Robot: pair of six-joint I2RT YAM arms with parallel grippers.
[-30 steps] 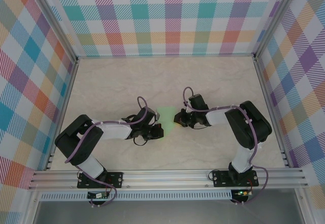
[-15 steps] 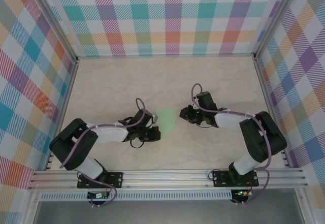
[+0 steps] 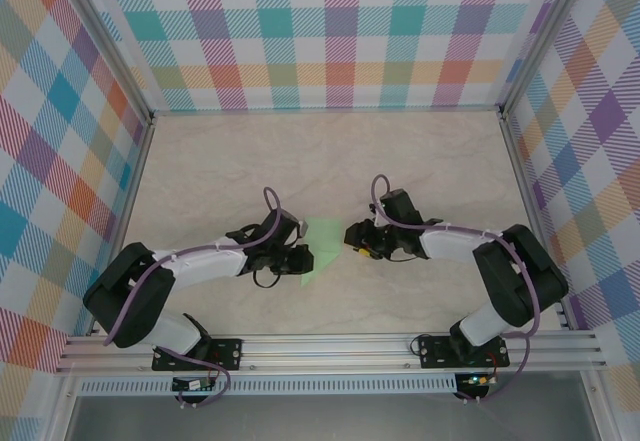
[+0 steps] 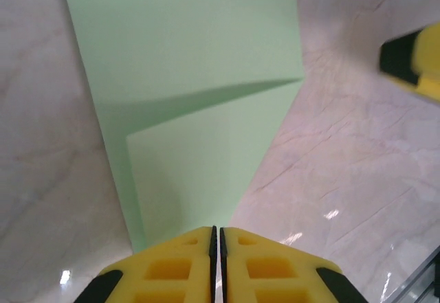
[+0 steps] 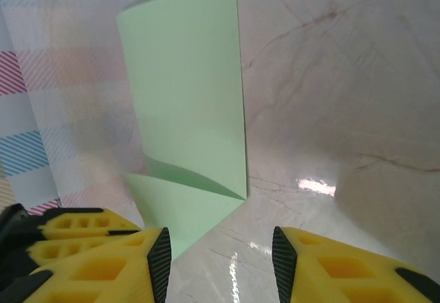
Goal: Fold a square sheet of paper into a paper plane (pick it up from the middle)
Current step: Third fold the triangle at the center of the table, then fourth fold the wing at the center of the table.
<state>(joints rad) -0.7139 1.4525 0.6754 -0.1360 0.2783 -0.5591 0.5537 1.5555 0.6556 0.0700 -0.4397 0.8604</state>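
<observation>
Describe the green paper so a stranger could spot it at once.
On the pale marbled table, look midway between the left gripper and the right gripper. The sheet of paper is there, partly folded. It is the only mint-green thing, plain and unmarked.

Black-white arms (image 3: 200, 258), purple cables (image 3: 266, 199), yellow fingers (image 4: 172, 268)
</observation>
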